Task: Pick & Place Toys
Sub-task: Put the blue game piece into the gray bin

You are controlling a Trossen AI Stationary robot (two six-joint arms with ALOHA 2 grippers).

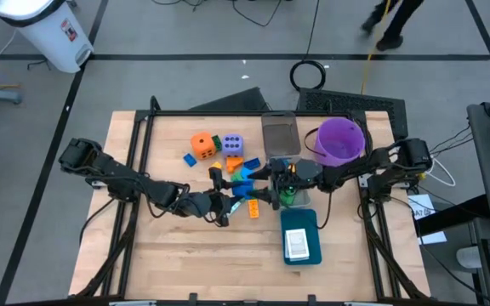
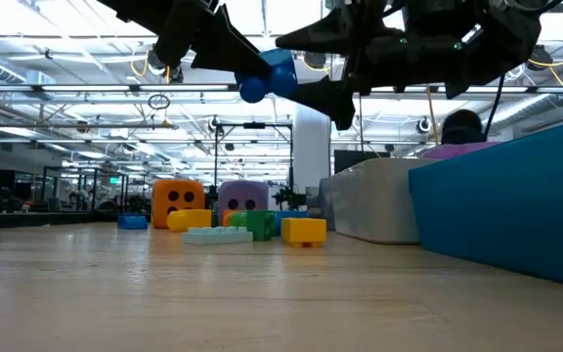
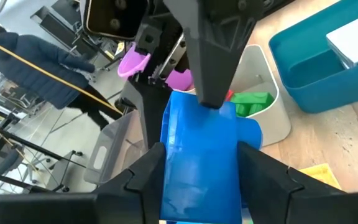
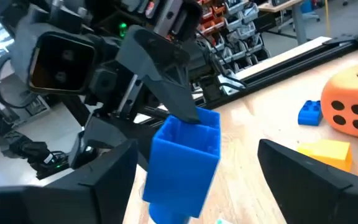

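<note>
1. While the left gripper clamps a blue block in the air over the middle of the tabletop, the right gripper faces it with jaws spread wide.
2. The block looks light, stiff and slick; its flat side walls seem the best hold.
3. It sits between the right jaws, untouched by them.
</note>
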